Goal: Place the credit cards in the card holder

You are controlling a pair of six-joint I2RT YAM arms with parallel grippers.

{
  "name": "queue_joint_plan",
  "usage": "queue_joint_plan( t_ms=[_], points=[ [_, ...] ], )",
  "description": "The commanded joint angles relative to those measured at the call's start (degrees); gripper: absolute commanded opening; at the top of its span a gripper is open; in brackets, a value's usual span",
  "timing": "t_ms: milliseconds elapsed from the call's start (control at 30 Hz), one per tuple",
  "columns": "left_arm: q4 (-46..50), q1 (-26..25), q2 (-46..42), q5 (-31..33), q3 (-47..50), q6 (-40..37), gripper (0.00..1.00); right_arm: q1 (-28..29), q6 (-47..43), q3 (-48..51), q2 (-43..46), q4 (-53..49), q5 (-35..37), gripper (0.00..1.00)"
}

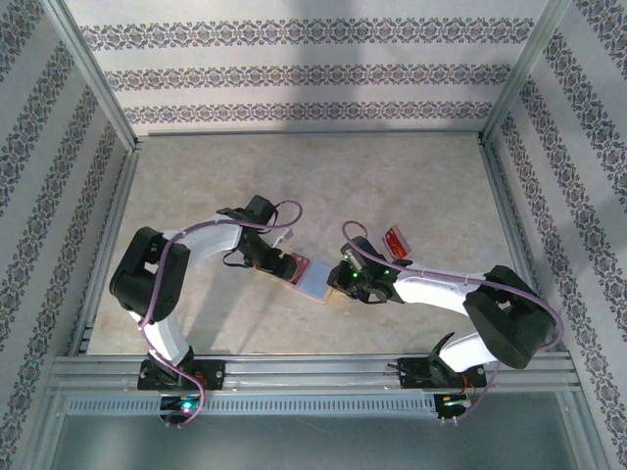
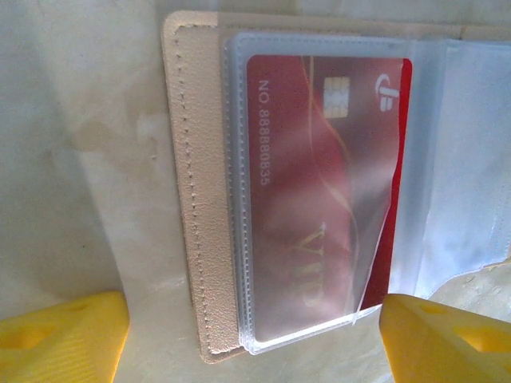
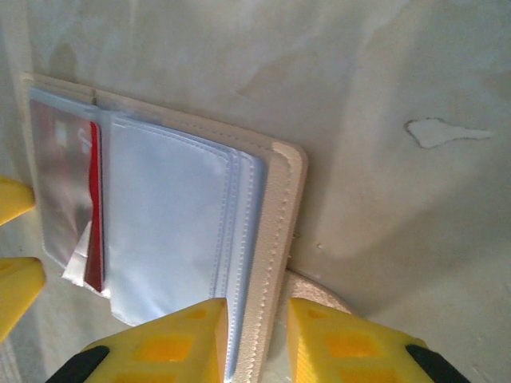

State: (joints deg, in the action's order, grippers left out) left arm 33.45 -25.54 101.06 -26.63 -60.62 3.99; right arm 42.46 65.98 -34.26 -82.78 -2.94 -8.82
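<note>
Opened card holder (image 1: 312,279) is laid flat mid-tabletop (image 1: 411,176), nearer the near edge, between both arms. One red sleeved card (image 2: 319,183) is seen most of the way into a clear sleeve (image 3: 172,223); one long edge looks uncovered. A second red one, the loose card (image 1: 395,242), is lying just beyond the right forearm, toward the right edge, apart from the holder.

Tool state: on the left gripper (image 2: 251,307) the jaws are spread wide, nothing is held, and the holder's end sits between them. On the right gripper (image 3: 257,309) the jaws are set narrow, astride the holder's stitched outer edge; whether it is actually clamped cannot be told.

Handling, judged:
- **Cards:** light, thin, stiff and slick, flush on the tabletop. A pinch is best taken across two opposite edges, or after one edge is tipped up.
- **Holder:** light and soft, likely to slide or fold unless pinned at the stitched cover edge.
- **Sleeves:** floppy. The pocket mouth is expected to buckle if a card is fed in skewed.
</note>
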Motion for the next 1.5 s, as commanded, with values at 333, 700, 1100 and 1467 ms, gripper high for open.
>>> queue_joint_plan(
  t_ms=[333,700,1100,1467],
  points=[
    [-3.76,0.63,0.8,-10.25,1.69,6.76,0.74,0.49,-1.63,-2.5,-7.15,1.07,0.38,0.26],
    [-5.22,0.66,-3.43,-13.91,2.83,8.73,0.69,1.75,-2.34,-4.5,-10.24,1.52,0.57,0.23],
    [-6.5,0.59,-6.32,-18.01,2.6,9.54,0.62,2.28,-2.73,-5.23,-8.64,-0.39,0.71,0.21],
    [-14.67,0.26,-6.97,-23.29,5.28,14.64,0.5,2.92,-1.5,-3.33,-8.56,2.7,1.11,0.14]
  ],
)
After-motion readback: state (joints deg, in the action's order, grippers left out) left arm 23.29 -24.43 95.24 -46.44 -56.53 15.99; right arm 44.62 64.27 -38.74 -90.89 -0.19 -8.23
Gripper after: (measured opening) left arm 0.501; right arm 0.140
